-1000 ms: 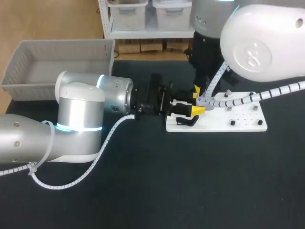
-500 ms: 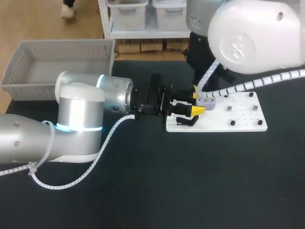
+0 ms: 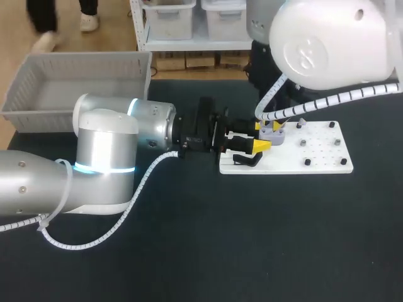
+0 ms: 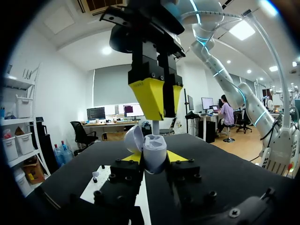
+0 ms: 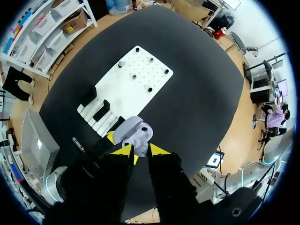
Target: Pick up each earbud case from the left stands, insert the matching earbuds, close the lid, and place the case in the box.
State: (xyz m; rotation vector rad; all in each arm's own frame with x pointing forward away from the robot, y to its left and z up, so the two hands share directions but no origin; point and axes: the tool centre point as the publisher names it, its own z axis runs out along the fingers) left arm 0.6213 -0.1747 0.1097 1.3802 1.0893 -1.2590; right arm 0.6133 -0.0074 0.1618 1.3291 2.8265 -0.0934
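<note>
Presently the earbud case [image 4: 151,153], pale grey with its lid [image 4: 133,137] swung open to one side, sits clamped between the two yellow tips of the left jaws, one tip against each flank. The left wrist view shows this most plainly. In the head view the case [image 3: 272,133] lies just past the left jaws' tips, over the near end of a white board [image 3: 318,165]. The right jaws hang directly above the open case, pointing straight down into it with their yellow tips just short of its mouth. Whether the right jaws grip anything I cannot tell, since the views do not settle it. From the right wrist view the case [image 5: 134,133] shows right ahead of the right jaws, with a yellow tip of the left jaws just beside it. The white board [image 5: 140,75] stretches away beyond both pairs of jaws and carries a few small dark pegs [image 3: 306,162], well apart from the case. Black stands [image 5: 96,109] rise at the board's end nearest the left jaws, just beside them. The left arm [image 3: 101,157] lies low across the dark desk [image 3: 252,239], and the right arm [image 3: 327,38] comes down from above. A grey slatted box [image 3: 38,75] rests well behind the left jaws, at the desk's far corner.
</note>
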